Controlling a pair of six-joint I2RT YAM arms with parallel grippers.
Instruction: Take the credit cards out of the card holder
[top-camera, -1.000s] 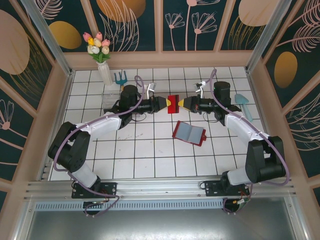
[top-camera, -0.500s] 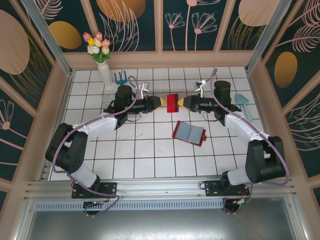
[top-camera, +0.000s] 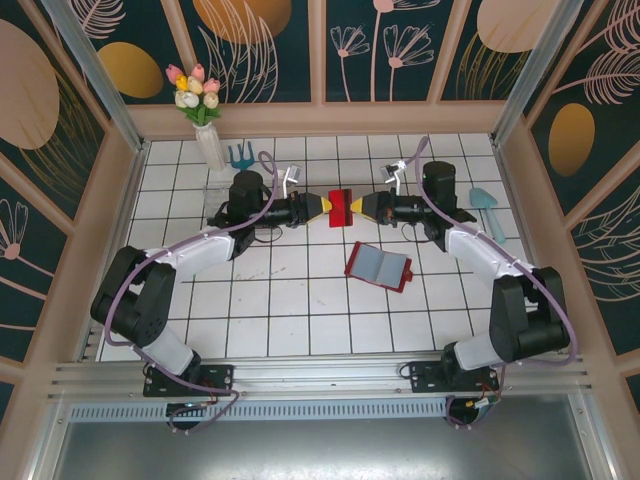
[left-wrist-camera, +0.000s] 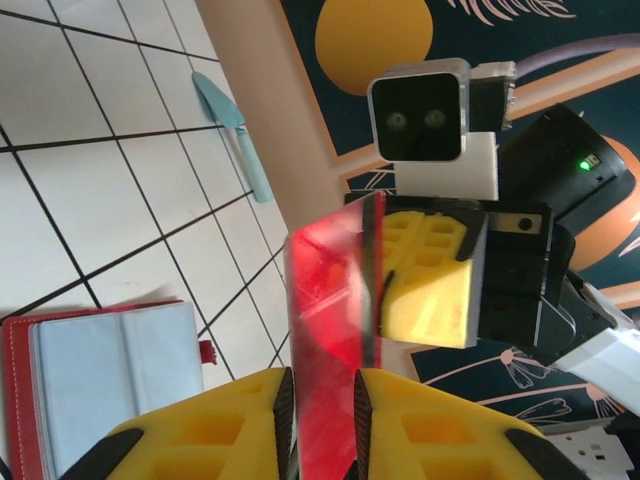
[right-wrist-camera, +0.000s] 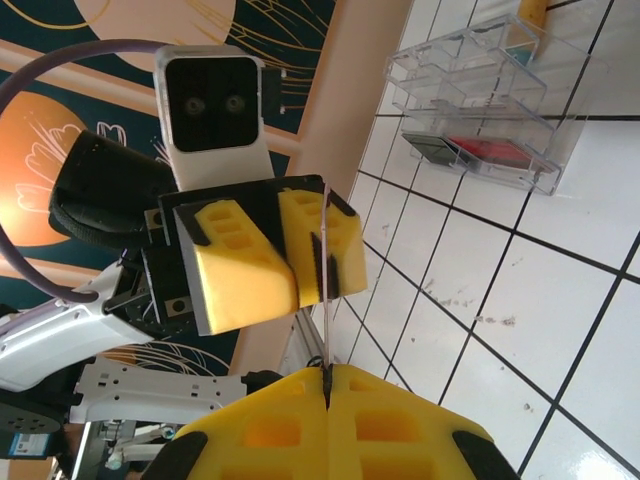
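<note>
Overhead view, 12 o'clock = far wall.

- Red card (top-camera: 341, 208) is held flat, off the tiles, toward 12 o'clock from the table's middle.
- Right gripper (top-camera: 358, 207) comes in from 3 o'clock. Its fingers are pressed together on the card's right edge.
- Left gripper (top-camera: 325, 208) comes in from 9 o'clock. Its jaws stand on either side of the card's left edge, slightly parted. Cannot tell whether they bear on it.
- Card holder (top-camera: 379, 265) lies open and flat, grey-blue pockets up, at 5 o'clock from the card and apart from both grippers.
- Open room: bare tiles from the holder to the near edge, and across the 7 o'clock quarter of the table (top-camera: 300, 320).
- Edges: clear tray (right-wrist-camera: 500, 110), vase of tulips (top-camera: 205, 125) and small rake (top-camera: 240, 156) crowd the 10 o'clock corner. Teal trowel (top-camera: 487, 212) lies along the 3 o'clock wall.
- Surface is white tile with dark grout. Painted floral panels enclose it on three sides.
</note>
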